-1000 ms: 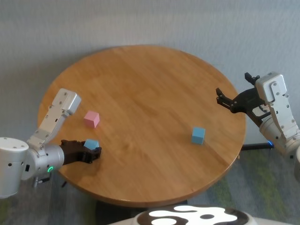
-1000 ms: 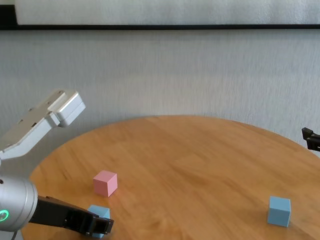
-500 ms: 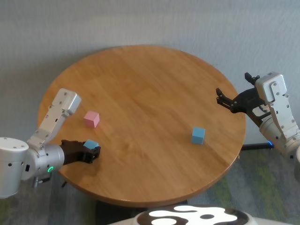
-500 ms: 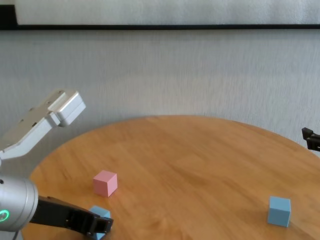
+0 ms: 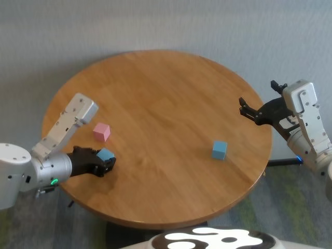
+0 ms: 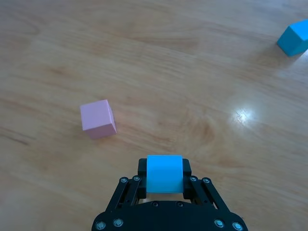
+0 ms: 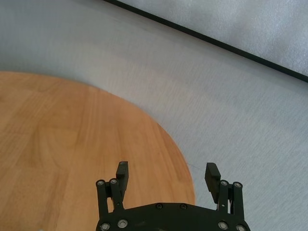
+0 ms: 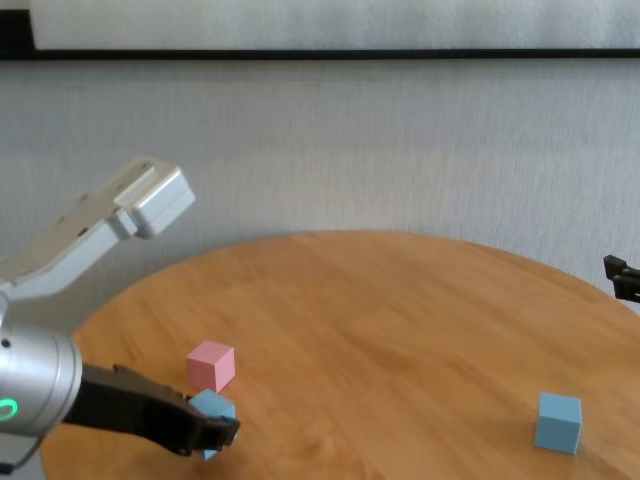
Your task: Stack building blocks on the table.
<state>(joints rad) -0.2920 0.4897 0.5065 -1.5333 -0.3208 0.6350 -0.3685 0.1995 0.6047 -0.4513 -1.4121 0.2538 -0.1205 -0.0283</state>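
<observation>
Light blue and matte, the nearest cube (image 6: 164, 173) sits clamped between the closed jaws of the left gripper (image 5: 104, 165) at the near-left part of the round wooden desk (image 5: 166, 98); in the chest view it looks raised slightly off the wood, though that is hard to confirm. The pink cube (image 5: 101, 132) lies just beyond the held one and a little toward the left edge, near but apart, its sides roughly square to the jaws, so placing the blue cube on it would likely take only a short carry forward. The second light blue cube (image 5: 219, 150) rests well apart on the right side, nearer the right gripper (image 5: 248, 112), which hangs beyond the desk's right edge with jaws wide open, holding nothing.
</observation>
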